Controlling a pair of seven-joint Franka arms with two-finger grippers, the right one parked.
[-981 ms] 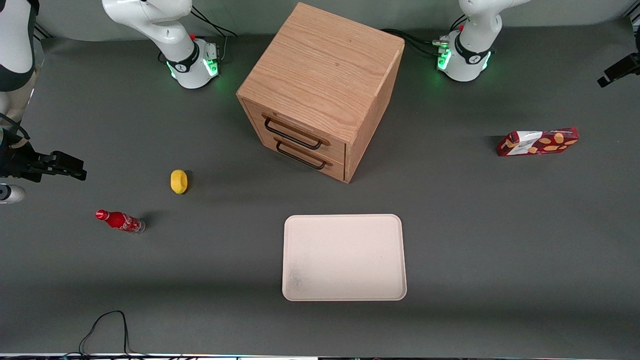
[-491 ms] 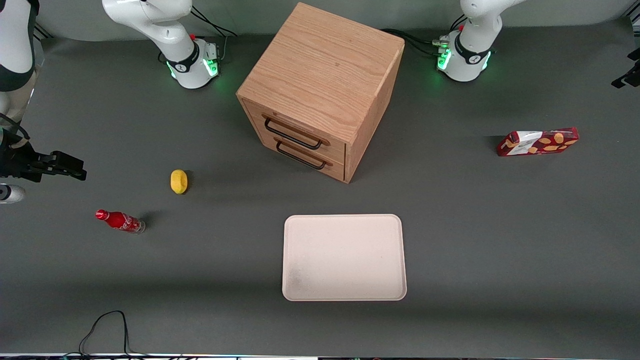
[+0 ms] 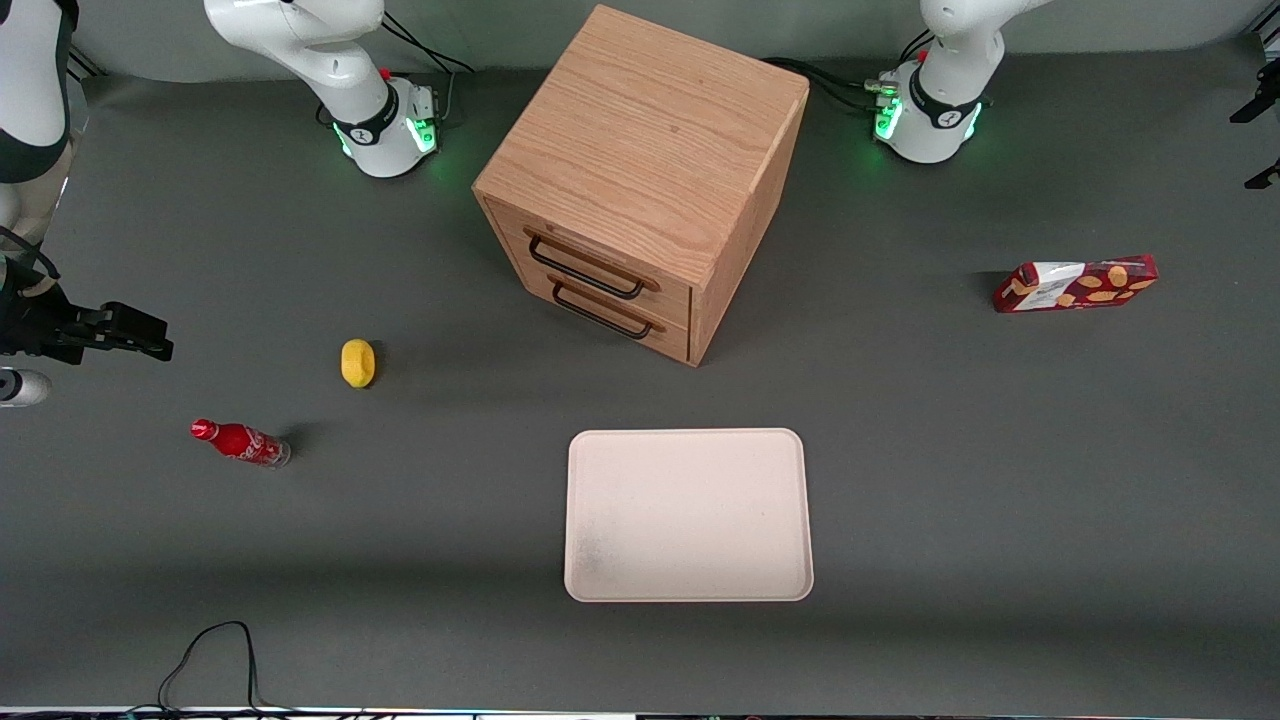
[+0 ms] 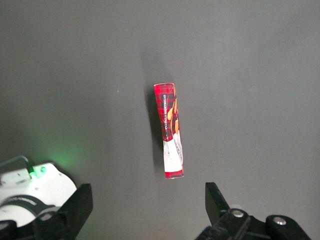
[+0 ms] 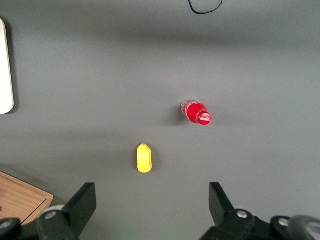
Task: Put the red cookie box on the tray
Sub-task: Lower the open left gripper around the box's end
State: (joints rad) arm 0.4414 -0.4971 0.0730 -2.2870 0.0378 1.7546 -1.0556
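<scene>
The dark grey worktop carries everything seen. A large oak-veneered wooden cabinet with two drawers and black wire handles is set between the two arm bases, turned at an angle. In front of it, nearer the front camera, the flat pale cream-pink rectangular tray with rounded corners is laid, with nothing on it. The long slim dark-red cookie box, printed with golden-orange cookies and a white label panel, is found well apart from the tray, toward the working arm's end of the worktop, resting on a long side. The left arm's gripper is held high above the box, touching nothing, its jaws spread wide and released. Toward the parked arm's end, a small red soda bottle and a small yellow lemon-shaped object are placed near each other.
</scene>
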